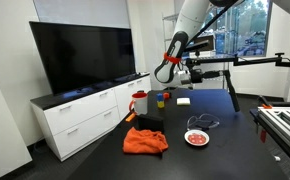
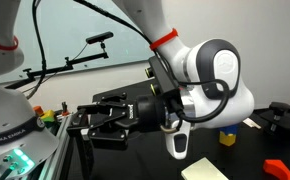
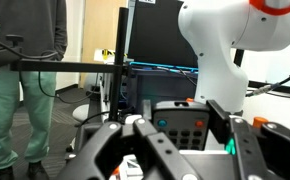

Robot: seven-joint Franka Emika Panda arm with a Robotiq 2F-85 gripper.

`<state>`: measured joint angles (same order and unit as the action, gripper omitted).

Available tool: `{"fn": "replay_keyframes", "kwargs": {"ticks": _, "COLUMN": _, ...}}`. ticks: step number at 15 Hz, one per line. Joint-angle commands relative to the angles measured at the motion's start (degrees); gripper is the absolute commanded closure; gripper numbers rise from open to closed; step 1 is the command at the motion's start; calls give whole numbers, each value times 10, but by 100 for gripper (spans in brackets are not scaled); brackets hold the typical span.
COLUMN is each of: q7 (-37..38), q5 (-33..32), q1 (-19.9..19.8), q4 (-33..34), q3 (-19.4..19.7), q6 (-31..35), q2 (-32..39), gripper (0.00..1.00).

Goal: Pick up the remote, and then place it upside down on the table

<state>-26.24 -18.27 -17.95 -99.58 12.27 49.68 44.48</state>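
In the wrist view the remote (image 3: 177, 120), a black bar with a blue and an orange button above rows of dark keys, stands between my fingers, button face toward the camera. My gripper (image 3: 180, 150) is shut on it, with the right pad (image 3: 218, 112) against its edge. An exterior view shows the gripper (image 1: 190, 68) held high above the black table (image 1: 220, 118). In an exterior view from close up the gripper (image 2: 110, 122) hangs in mid-air, and the remote is hard to make out there.
On the table lie an orange cloth (image 1: 145, 141), a white and red mug (image 1: 139, 102), a red-and-white plate (image 1: 196, 137), small blocks (image 1: 163, 98) and a flat white rectangle (image 1: 183, 100). A white drawer cabinet (image 1: 80, 118) with a TV (image 1: 80, 55) stands beside it. A person (image 3: 25, 90) stands nearby.
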Motion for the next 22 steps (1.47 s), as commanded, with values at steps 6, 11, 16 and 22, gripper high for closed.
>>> {"fn": "replay_keyframes", "kwargs": {"ticks": 6, "q7": 38, "q5": -11, "q1": -29, "q4": 52, "q3": -39, "q6": -5, "q2": -5, "gripper": 68}}
{"fn": "replay_keyframes", "kwargs": {"ticks": 11, "q7": 39, "q5": -6, "q1": -32, "q4": 48, "q3": -45, "q6": 8, "q2": 1, "gripper": 43}}
{"fn": "replay_keyframes", "kwargs": {"ticks": 16, "q7": 40, "q5": -6, "q1": -32, "q4": 48, "q3": -44, "q6": 8, "q2": 1, "gripper": 43}}
{"fn": "replay_keyframes", "kwargs": {"ticks": 22, "q7": 40, "q5": -6, "q1": -32, "q4": 48, "q3": -44, "q6": 8, "q2": 1, "gripper": 43}}
